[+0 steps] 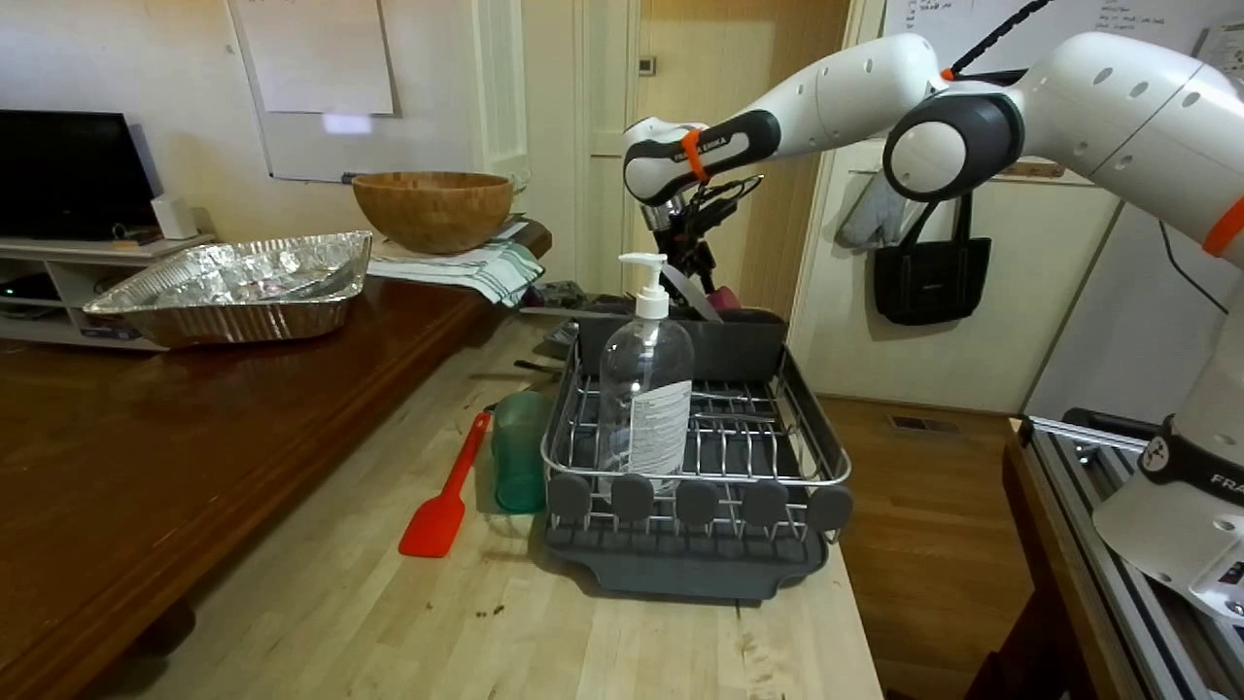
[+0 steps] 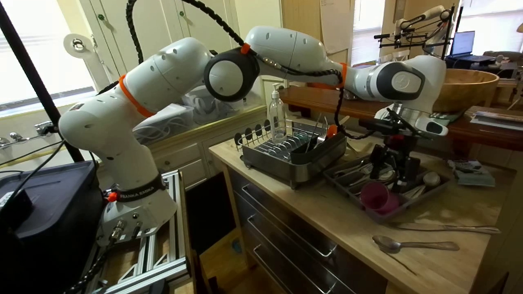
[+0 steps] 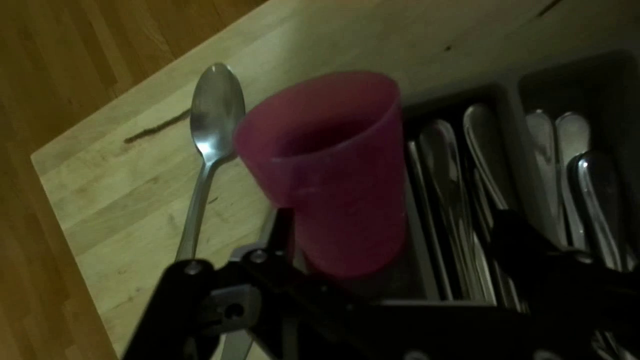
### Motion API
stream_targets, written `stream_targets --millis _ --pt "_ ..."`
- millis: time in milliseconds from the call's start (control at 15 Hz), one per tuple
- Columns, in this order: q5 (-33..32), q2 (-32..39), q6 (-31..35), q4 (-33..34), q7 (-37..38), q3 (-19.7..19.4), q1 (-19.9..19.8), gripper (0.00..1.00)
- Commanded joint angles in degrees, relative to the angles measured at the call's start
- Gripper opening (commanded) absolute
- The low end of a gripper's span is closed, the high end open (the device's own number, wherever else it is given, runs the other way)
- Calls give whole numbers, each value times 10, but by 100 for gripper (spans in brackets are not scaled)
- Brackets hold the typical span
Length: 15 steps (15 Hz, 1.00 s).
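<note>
Cup [image 3: 345,215], pink and wider at the top, leans at one end of the gray cutlery tray [image 3: 517,135], in the middle of the wrist view. The robot's gripper [image 3: 395,215] is spread wide. One of its fingers [image 3: 285,227] is just beside the cup, and I can't tell if they touch. Its other finger is on the right, over shiny silverware [image 3: 442,160]. Left of the cup, a spoon [image 3: 217,110] lies on the wooden counter [image 3: 125,200]. In an exterior view, a knife [image 2: 457,228] lies near that spoon at the lower right. In both exterior views, a clear pump bottle [image 1: 646,389] stands in a dish rack [image 1: 695,569]. In an exterior view, a red spatula [image 1: 442,506] lies left of the rack.
</note>
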Motion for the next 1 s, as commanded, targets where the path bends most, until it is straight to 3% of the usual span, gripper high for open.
stream_targets --millis 0,600,667,733,867,933 --pt "2 9 -47 13 15 -4 1 100" --pt "13 41 -70 28 44 -6 -29 100" --pt "13 47 -65 33 45 -6 -31 97" --pt "12 52 -60 36 47 -6 -31 73" --pt "10 60 -52 40 50 -5 -29 69" --pt "9 60 -50 44 51 -5 -28 61"
